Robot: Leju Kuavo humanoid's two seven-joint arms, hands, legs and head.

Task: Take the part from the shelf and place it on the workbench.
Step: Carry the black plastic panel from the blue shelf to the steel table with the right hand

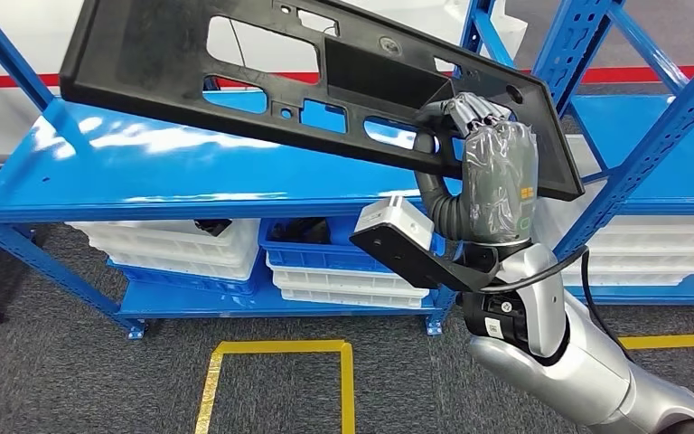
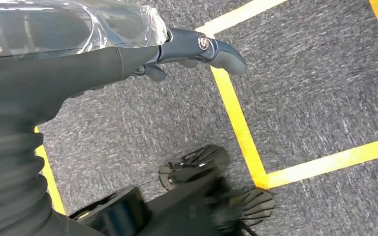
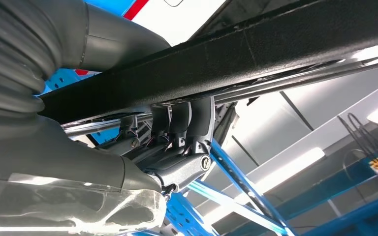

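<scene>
Right robot hand [image 1: 483, 136] gripping long black cutout-pierced part [image 1: 235, 68], tilted

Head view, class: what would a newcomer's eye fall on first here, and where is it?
The long black part stands out first, tilted across the upper picture above the blue shelf. The right hand grips it near its right end. Below, white trays sit on the lower shelf level.
</scene>
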